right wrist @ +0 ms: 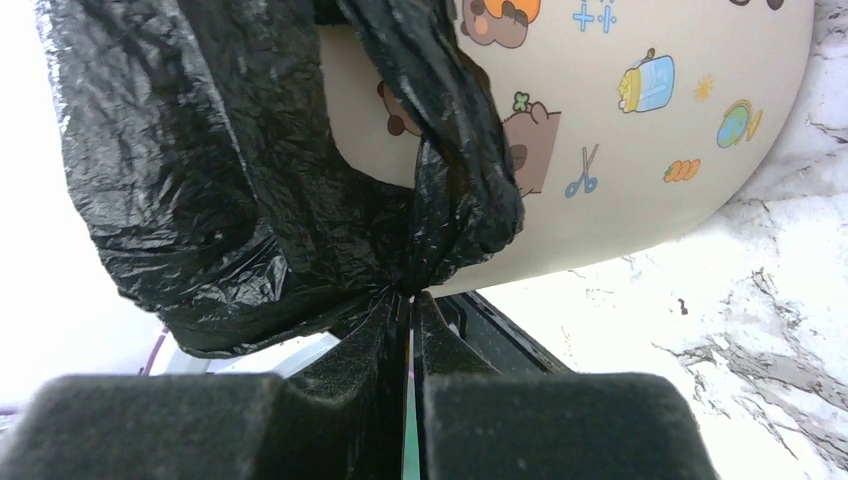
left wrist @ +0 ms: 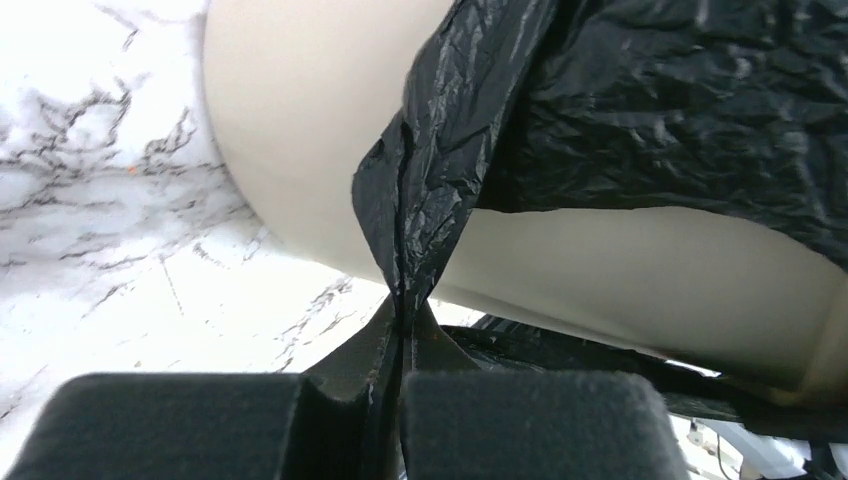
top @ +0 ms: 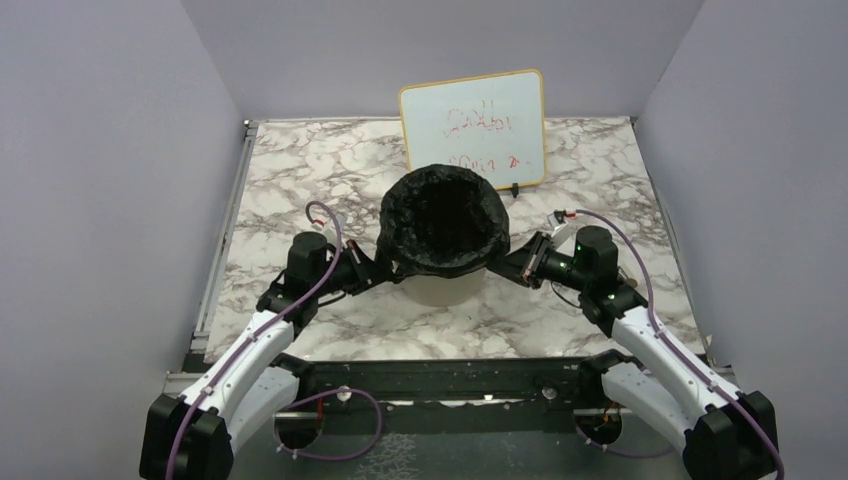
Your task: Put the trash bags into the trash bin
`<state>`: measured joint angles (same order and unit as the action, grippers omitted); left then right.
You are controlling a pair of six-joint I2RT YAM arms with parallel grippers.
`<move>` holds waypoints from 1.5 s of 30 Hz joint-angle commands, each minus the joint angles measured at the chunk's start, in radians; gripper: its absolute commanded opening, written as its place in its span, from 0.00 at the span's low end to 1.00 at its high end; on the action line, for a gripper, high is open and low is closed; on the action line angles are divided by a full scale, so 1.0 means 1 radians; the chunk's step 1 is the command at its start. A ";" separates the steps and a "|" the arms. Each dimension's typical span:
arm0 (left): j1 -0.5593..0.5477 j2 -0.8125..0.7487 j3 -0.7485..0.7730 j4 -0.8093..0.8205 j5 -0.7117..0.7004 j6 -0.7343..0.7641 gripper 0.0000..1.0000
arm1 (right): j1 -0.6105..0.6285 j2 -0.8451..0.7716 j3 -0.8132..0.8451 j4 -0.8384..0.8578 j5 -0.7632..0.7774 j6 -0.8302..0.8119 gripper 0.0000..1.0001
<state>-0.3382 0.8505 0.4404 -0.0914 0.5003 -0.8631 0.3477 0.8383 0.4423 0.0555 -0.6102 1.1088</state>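
Bin (top: 440,290) sits mid-table with the bag (top: 445,215) draped over its rim, mouth open and dark inside. The bag's hem stops partway down, and the cream wall is bare below it.

My left gripper (left wrist: 405,318) is pinched tight on a fold of the hem at the bin's left side. My right gripper (right wrist: 410,298) is pinched on a bunched tuck at the right side.

Whiteboard (top: 475,125) stands just behind the bin, so there is little room there. Bare marble table (top: 300,170) lies left, right and in front.

The top view shows both my arms reaching in, mirrored. Only the right wrist view shows cartoon prints (right wrist: 645,82) on the bin wall; the left wrist view shows plain wall.

Count: one bin, one bag, one whiteboard, two grippers.
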 commanded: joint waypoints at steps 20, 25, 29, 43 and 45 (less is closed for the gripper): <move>-0.004 -0.075 0.082 -0.275 -0.220 0.137 0.50 | 0.003 -0.078 0.356 -0.609 0.409 -0.377 0.43; -0.002 -0.139 0.098 -0.330 -0.299 0.127 0.58 | 0.003 -0.076 0.387 -0.595 0.548 -0.386 0.46; 0.003 -0.070 0.151 -0.335 -0.293 0.167 0.65 | 0.002 0.053 0.426 -0.522 0.518 -0.388 0.46; 0.090 0.153 0.234 -0.223 -0.067 0.246 0.70 | -0.064 0.358 0.507 -0.337 0.219 -0.459 0.46; 0.093 0.184 0.232 -0.213 -0.043 0.254 0.70 | -0.084 0.391 0.506 -0.357 0.213 -0.481 0.47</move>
<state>-0.2543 0.9920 0.6491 -0.3546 0.3599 -0.6495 0.2947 1.1763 0.9237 -0.3313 -0.3050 0.6876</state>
